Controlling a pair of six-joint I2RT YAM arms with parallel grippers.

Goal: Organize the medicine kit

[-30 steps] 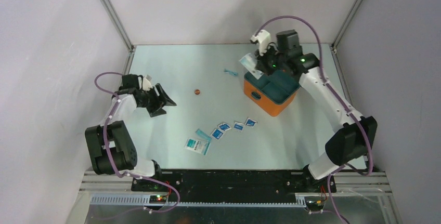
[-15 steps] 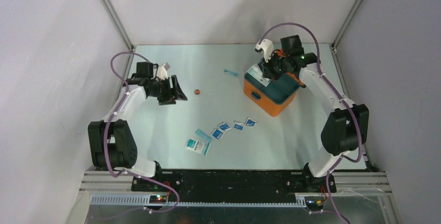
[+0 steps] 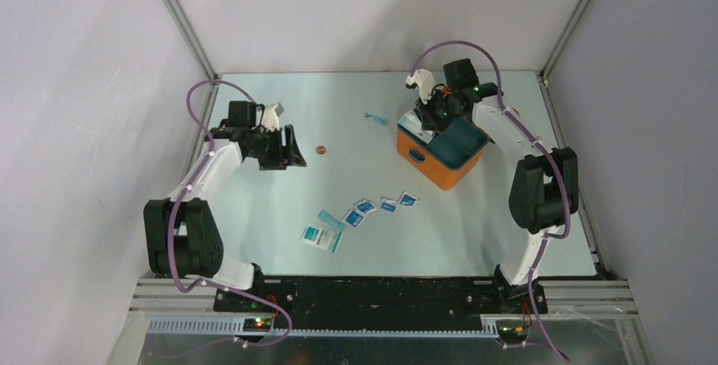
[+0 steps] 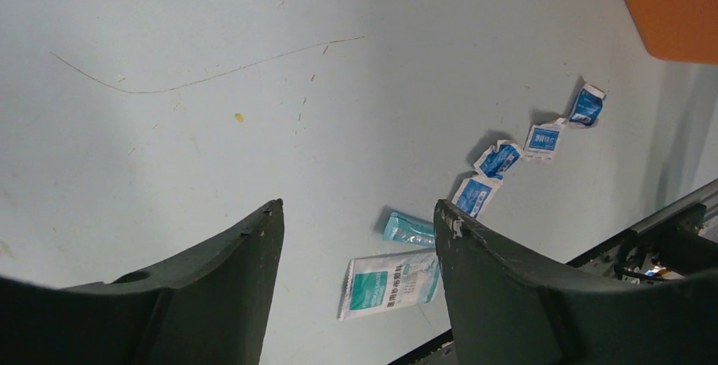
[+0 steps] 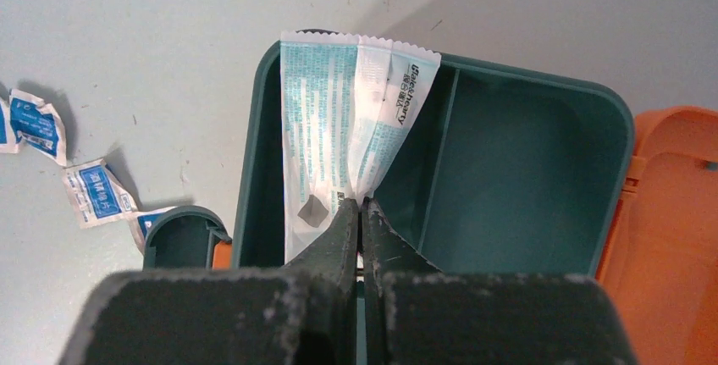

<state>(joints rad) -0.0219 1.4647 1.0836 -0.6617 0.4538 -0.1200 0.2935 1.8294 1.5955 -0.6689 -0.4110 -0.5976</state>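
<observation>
Right gripper [image 5: 361,209], pinching a packet [image 5: 330,111], has shifted above the medicine kit [image 5: 525,179].

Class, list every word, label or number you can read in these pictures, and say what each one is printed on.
On the white and teal packet in the right hand: sideways print, too blurred to quote.
On the white and green packet: characters too small to read.
On the small blue sachets: labels unreadable.
Nothing reads clearly.
</observation>
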